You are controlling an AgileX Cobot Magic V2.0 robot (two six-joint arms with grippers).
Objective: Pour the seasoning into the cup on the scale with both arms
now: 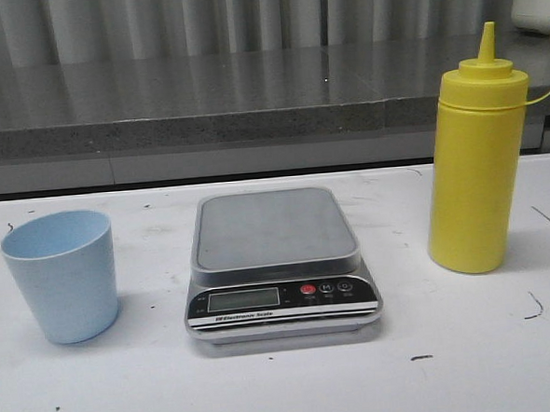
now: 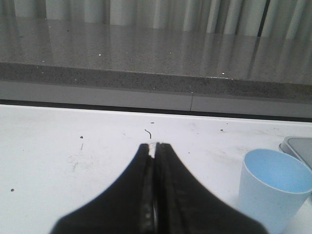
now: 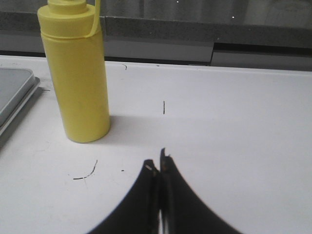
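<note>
From my station, front camera, reading left to right across the white desk [image 1: 286, 392].

Far left: the small pale blue plastic tumbler [image 1: 62, 275], handleless, tapering toward its base, upright, mouth open upward. I see nothing inside it from the left wrist camera. It stands apart from the scale, a clear strip of desk between them.

Centre: the flat silver-grey digital kitchen scale [image 1: 278, 262] with a square steel platform. Platform bare. Black front panel faces me, with an LCD display [image 1: 243, 299], a red button [image 1: 307, 290] and two dark buttons beside it. I cannot read the display.

Right: the tall yellow plastic squeeze bottle [image 1: 475, 156] with a cone-shaped nozzle cap, upright, cap on, roughly twice the tumbler's height. It stands on the desk, well clear of the scale.

Behind the desk runs a grey speckled ledge [image 1: 204, 108] with pale vertical panels above.

Neither arm shows in the front camera. Left wrist camera: left tool [image 2: 155, 146] clenched, black fingers pressed together, empty, low over bare desk with the tumbler off to one side and a corner of the scale past it. Right wrist camera: right tool [image 3: 158, 165] likewise clenched on nothing, over bare desk, the yellow bottle ahead and to one side, not touched.

Small dark scuffs mark the desk surface.
</note>
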